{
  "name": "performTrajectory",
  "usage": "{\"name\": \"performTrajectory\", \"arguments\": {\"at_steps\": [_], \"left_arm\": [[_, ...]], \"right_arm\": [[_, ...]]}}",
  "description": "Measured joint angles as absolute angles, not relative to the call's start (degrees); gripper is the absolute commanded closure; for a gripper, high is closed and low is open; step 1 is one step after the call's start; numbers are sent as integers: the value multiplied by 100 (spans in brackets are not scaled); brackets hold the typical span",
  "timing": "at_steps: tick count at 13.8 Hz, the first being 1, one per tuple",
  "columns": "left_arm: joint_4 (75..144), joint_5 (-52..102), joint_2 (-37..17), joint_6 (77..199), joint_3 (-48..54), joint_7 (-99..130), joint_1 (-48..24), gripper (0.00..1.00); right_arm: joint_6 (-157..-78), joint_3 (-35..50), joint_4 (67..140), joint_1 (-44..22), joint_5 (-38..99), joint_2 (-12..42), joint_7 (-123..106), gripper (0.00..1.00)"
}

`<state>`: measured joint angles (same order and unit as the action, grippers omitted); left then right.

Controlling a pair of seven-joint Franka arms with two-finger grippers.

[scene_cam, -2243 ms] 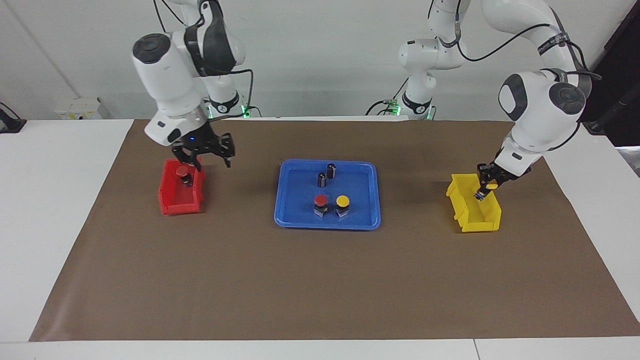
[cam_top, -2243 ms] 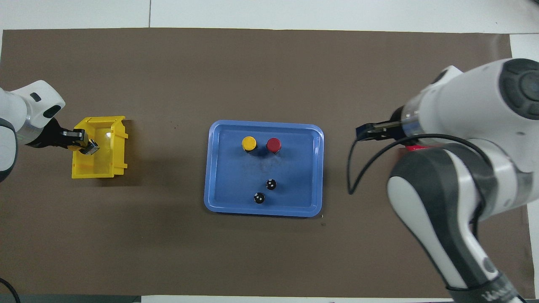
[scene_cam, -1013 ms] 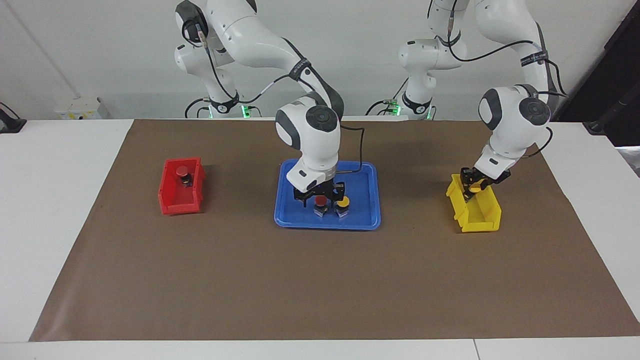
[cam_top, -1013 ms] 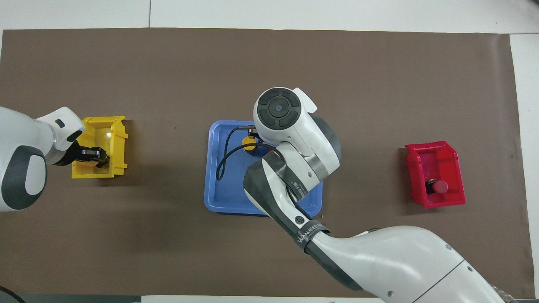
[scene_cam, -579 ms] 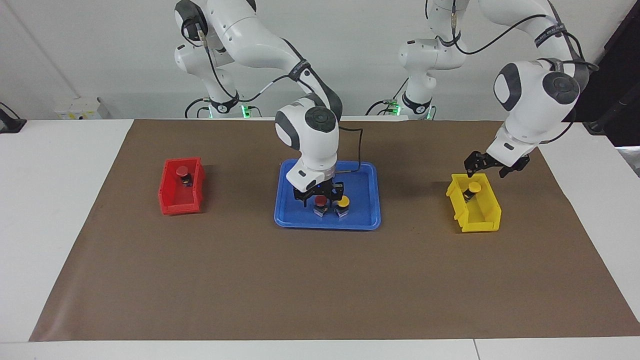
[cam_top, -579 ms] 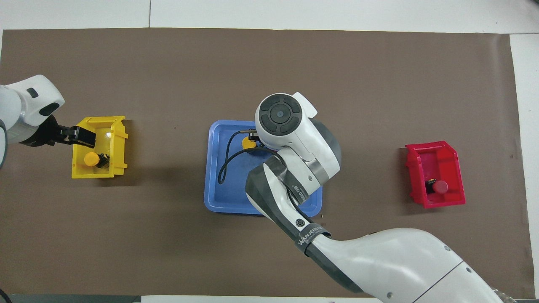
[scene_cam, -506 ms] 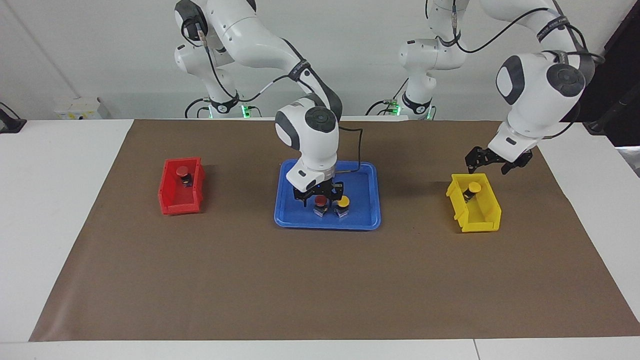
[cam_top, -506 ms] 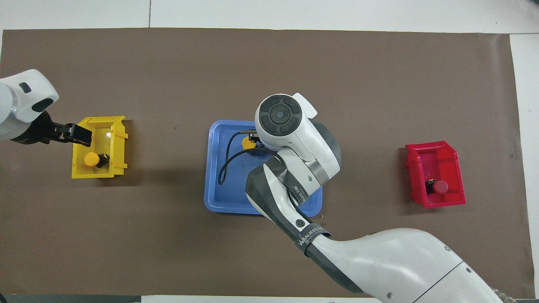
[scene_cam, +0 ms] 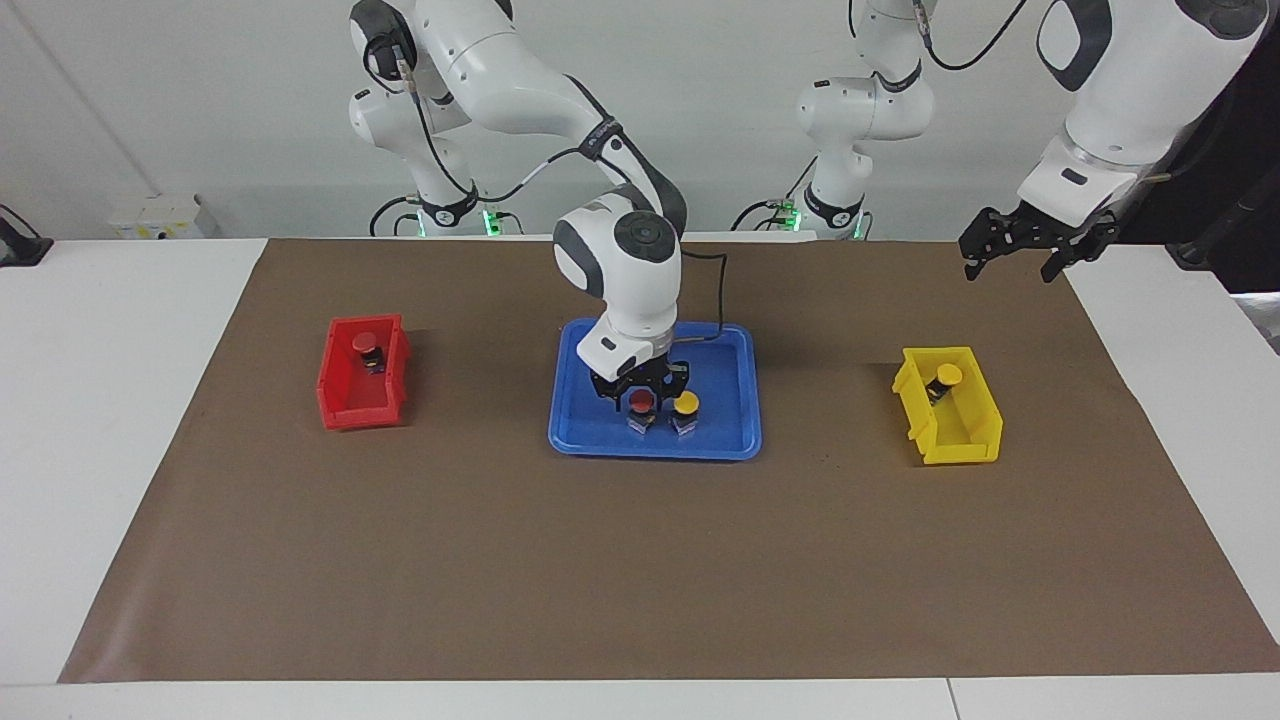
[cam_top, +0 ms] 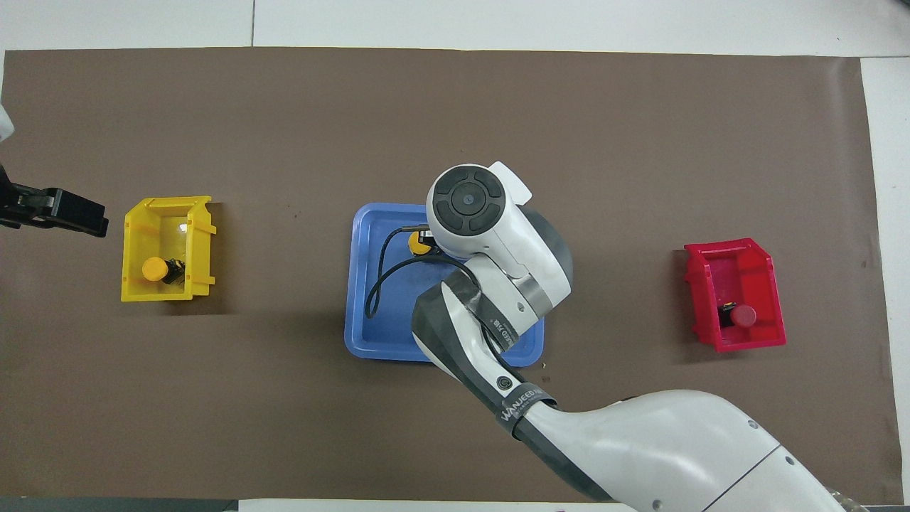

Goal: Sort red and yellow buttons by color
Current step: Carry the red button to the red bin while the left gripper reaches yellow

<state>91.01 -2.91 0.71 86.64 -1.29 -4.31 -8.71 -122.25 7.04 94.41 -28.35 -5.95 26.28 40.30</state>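
At the centre of the frame, the right gripper [scene_cam: 641,388] sits low over the blue tray [scene_cam: 600,445], fingers spread wide around the tray's red button [scene_cam: 640,400], apparently ready to grip it. The tray's yellow button [scene_cam: 685,403] stands just beside. At the upper corner, the left gripper [scene_cam: 1018,250] hangs wide and empty, well above the yellow bin [scene_cam: 960,445], which holds the binned yellow button [scene_cam: 948,374].

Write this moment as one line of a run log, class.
right hand: at red button in blue tray | left hand: open, raised | red bin: one red | yellow bin: one yellow | tray: one red and one yellow button
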Motion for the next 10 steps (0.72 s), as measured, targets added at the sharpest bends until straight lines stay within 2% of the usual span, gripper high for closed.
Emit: {"name": "performTrajectory", "arguments": {"at_steps": [4,6,10], "left_arm": [[9138,-241,45,8749,-108,-489,-877,0],[9232,31,1,9010,-100,-318,-910,0],[9686,149,-517,10152,-56,1488,-2074,0]], "right_arm": [[-12377,681,9387,-2731,-577,2571,4030,81],[-12264,667,9330,-2452,-577,2371,3916,81],[-10508,648,9376,-1214,-353,1247,2265,81]]}}
